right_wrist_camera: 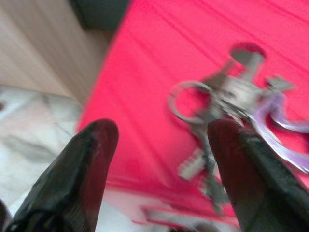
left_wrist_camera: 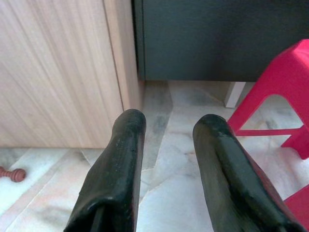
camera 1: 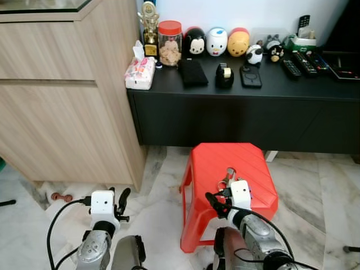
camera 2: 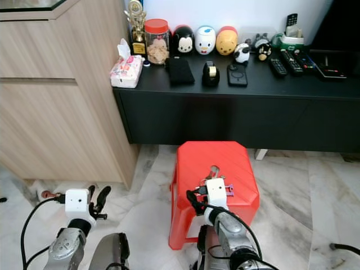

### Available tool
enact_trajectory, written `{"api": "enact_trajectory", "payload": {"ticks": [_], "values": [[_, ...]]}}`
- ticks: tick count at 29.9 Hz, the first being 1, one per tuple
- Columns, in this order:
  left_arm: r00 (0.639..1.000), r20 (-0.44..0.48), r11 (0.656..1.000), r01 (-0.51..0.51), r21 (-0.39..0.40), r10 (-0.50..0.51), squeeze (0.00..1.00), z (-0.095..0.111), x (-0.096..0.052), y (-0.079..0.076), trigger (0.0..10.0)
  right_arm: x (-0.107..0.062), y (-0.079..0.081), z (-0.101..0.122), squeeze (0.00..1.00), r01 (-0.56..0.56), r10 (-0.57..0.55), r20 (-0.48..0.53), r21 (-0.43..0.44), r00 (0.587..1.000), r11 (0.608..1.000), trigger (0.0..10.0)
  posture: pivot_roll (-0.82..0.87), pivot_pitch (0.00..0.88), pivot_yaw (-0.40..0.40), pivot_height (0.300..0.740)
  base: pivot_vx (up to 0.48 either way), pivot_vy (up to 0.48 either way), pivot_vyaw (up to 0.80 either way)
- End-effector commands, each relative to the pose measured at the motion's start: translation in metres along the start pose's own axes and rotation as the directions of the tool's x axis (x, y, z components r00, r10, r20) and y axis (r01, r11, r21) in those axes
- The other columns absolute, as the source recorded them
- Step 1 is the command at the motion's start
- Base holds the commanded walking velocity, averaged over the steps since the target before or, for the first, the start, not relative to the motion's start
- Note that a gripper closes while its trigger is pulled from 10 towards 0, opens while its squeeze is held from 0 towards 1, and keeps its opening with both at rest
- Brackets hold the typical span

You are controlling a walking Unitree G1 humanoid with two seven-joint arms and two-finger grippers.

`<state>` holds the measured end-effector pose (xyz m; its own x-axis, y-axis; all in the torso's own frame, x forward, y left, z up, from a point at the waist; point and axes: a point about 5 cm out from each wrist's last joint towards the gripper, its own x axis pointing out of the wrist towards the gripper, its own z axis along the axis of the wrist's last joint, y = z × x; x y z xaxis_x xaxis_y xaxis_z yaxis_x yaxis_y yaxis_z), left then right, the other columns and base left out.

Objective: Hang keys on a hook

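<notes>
Left pincer idle, fingers parted, left of the red stool. Keys lie on stool top. Right pincer wide open just above them: descend straddling the bunch, then close.

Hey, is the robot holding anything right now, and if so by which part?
Nothing is held. The right hand is open over the keys lying on the red stool, and the left hand is open and empty.

Red stool top bare at 12 o'clock of the keys. Wooden cabinet blocks 10 o'clock; black console closes 12 o'clock. Marble floor between cabinet and stool passable.
</notes>
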<state>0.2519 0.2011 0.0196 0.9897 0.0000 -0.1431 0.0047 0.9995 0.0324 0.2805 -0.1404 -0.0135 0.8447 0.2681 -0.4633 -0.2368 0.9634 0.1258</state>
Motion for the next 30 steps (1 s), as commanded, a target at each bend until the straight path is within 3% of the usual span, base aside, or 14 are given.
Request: {"api": "enact_trajectory", "payload": {"ticks": [1,8,15,23,30], "values": [[1.0,-0.01,1.0,0.011,0.0,-0.011,0.0,-0.001,0.0,-0.002,10.0,-0.002,-0.008,-0.003,0.0,0.066,-0.065,-0.023,0.029,0.998,0.997,10.0,-0.03,0.095,-0.037,0.581,0.0,0.0,0.0],[1.0,-0.009,1.0,0.014,0.0,-0.014,0.0,-0.001,0.0,-0.003,10.0,-0.003,-0.017,-0.002,0.0,0.141,-0.138,-0.032,0.09,0.99,0.986,10.0,-0.03,0.095,-0.036,0.581,0.0,0.0,0.0],[1.0,-0.012,1.0,0.017,-0.001,-0.017,0.0,-0.003,-0.001,-0.004,10.0,-0.003,-0.008,-0.011,0.0,0.073,-0.066,-0.084,0.08,0.994,0.994,10.0,-0.03,0.094,-0.039,0.581,0.0,0.0,0.0],[1.0,-0.014,1.0,0.018,-0.002,-0.018,0.0,-0.003,-0.001,-0.005,10.0,-0.001,-0.002,-0.011,0.0,0.044,-0.036,-0.077,0.097,0.996,0.994,10.0,-0.02,0.09,-0.039,0.581,0.0,0.0,0.0],[0.999,-0.025,1.0,0.02,-0.003,-0.02,0.0,-0.006,-0.001,-0.007,10.0,-0.001,-0.004,-0.011,0.0,0.046,-0.039,-0.096,0.072,0.995,0.996,10.0,-0.02,0.088,-0.042,0.581,0.0,0.0,0.0]]}}
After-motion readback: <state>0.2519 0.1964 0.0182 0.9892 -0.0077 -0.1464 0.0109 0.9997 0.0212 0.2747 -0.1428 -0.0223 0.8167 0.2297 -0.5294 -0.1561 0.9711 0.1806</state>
